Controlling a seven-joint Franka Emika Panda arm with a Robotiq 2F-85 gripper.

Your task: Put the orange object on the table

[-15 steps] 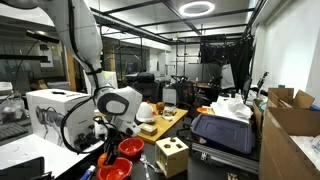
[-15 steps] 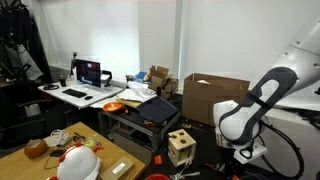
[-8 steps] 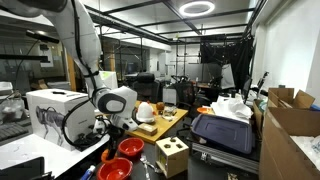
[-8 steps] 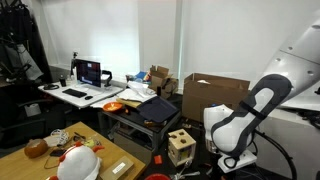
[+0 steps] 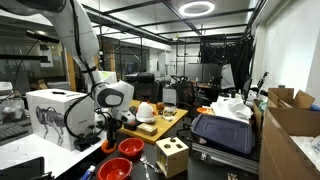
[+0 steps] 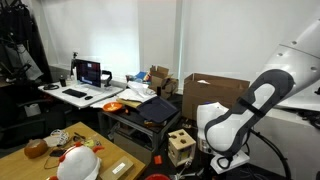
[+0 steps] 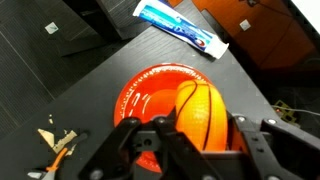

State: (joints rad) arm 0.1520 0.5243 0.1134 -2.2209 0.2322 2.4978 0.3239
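Two red bowls point(image 5: 130, 147) and one wooden box point(image 5: 172, 155) show in an exterior view. One orange object point(image 7: 205, 110) is clamped in the gripper point(image 7: 203, 130), above a red bowl near the edge of the dark tabletop point(image 7: 90, 90). The room is a cluttered lab.

Dark work surface point(image 7: 70, 85): red bowl point(image 7: 148, 76), blue-white packet point(image 7: 182, 29), small scraps point(image 7: 55, 141) directly on it.
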